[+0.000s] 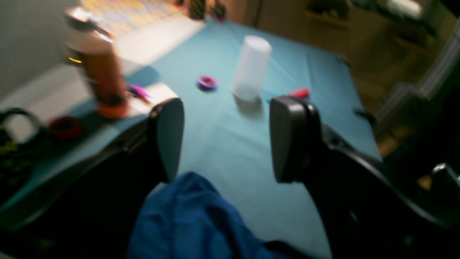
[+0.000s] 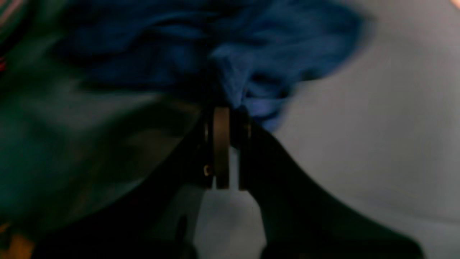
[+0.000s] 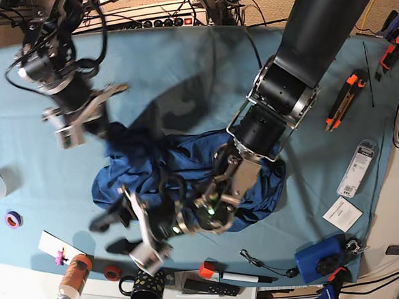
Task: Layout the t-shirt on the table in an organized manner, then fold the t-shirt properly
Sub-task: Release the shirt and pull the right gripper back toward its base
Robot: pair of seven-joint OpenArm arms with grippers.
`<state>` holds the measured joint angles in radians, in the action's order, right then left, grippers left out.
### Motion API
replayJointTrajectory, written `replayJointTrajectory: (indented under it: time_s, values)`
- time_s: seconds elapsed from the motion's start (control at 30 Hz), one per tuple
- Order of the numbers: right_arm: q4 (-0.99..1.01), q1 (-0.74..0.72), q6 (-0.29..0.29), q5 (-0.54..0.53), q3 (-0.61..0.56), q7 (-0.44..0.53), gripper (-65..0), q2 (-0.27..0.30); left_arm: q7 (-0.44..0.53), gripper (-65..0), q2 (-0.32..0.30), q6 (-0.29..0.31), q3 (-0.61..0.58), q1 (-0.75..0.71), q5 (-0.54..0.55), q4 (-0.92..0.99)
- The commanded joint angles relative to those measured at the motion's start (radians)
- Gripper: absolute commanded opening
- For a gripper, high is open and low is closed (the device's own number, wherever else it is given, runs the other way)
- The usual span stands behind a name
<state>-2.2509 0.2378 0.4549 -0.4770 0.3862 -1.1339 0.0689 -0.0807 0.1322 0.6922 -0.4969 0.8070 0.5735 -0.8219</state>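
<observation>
here, no brand name or writing can be read in any view; the wrist pictures are blurred and the base view is too small.

nearest the left wrist camera, the left gripper [image 1: 226,140] stands with its two dark pads far apart and nothing between them, bare teal table [image 1: 222,151] showing in the gap. a fold of the t-shirt [image 1: 187,219] lies just below the pads. further out stand an upturned translucent white cup [image 1: 251,68], a small purple tape ring [image 1: 207,82] beside it, and an orange bottle [image 1: 102,79] on the left, contents not visible.

in the right wrist view the right gripper [image 2: 226,118] is pinched tight on a bunch of the dark blue cloth.

from the base view, the left arm [image 3: 285,95] reaches down across the crumpled t-shirt heaped mid-table, its claw high over the near edge. the right arm [image 3: 56,64] holds a corner of the shirt lifted at the far left. a black spotted mug [image 3: 144,289] stands at the near rim.
</observation>
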Motion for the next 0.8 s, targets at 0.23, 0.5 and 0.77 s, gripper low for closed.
replayJointTrajectory:
  time_s: [0.23,0.5,0.77]
  values:
    - [-0.016,-0.226,-0.049,-0.071,0.351,0.100,-65.0,0.050,-0.299,-27.7,-0.065,0.006,0.155,0.038,0.152,-0.017]
    - [-0.012,-0.362,-0.048,-0.090,0.338,0.151,-65.0,0.101,-0.602,-27.7,-0.181,0.006,0.160,0.004,0.350,-0.017]
    - [-0.012,-0.404,-0.060,0.136,0.150,0.184,-65.0,0.111,-0.644,-28.1,-0.246,0.006,0.160,-0.185,0.520,-0.017]
